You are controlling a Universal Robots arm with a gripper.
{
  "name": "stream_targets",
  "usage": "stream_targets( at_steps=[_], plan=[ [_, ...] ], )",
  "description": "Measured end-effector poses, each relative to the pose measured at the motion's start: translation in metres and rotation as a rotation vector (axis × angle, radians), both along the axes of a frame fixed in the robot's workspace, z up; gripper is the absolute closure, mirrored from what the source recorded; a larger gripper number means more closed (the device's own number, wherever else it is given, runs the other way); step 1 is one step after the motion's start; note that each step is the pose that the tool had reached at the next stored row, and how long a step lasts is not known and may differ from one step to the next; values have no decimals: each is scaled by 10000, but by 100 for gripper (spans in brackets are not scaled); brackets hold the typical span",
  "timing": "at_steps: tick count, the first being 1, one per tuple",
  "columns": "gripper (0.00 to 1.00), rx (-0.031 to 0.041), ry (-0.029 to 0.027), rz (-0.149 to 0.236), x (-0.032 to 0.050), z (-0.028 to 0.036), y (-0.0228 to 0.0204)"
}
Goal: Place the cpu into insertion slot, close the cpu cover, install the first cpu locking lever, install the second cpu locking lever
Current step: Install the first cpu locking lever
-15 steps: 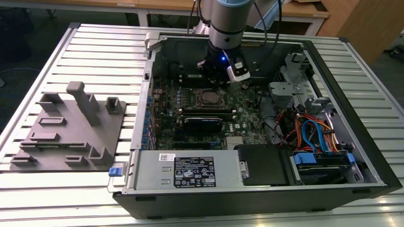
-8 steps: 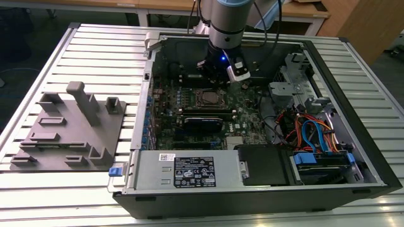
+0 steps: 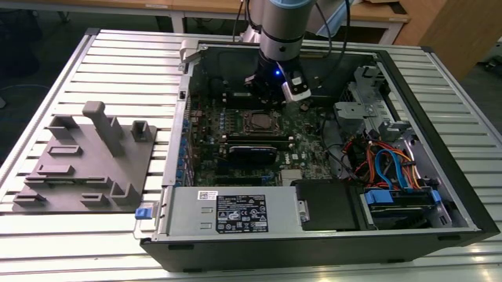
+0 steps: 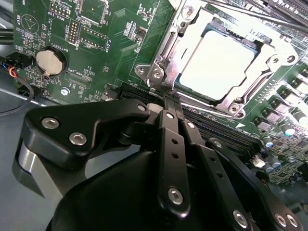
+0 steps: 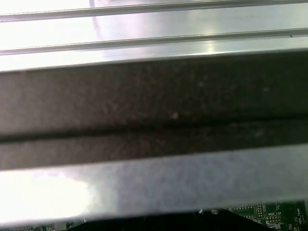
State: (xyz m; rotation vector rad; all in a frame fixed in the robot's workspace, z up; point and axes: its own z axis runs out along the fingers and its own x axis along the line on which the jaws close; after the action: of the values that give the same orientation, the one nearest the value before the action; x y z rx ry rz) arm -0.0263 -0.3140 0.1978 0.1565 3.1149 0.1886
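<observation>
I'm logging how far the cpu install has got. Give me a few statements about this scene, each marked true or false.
1. The cpu lies in the insertion slot. True.
2. The gripper holds the cpu. False: the gripper is shut beside a corner of the slot, apart from the cpu.
3. The cpu cover lies down around the cpu's top. True.
4. The grey fixture block stands inside the computer case. False: it sits on the slatted table, at the exterior view's left of the case.
5. A coin battery sits on the motherboard. True.
</observation>
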Motion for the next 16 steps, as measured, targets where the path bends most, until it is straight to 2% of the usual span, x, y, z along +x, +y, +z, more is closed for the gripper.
stream_targets(
  at_steps=[4, 12, 16],
  plan=[
    [89, -25, 0, 0, 0, -5, 0],
    [89, -30, 0, 1, 0, 1, 0],
    [89, -147, -1, 0, 0, -4, 0]
  ],
)
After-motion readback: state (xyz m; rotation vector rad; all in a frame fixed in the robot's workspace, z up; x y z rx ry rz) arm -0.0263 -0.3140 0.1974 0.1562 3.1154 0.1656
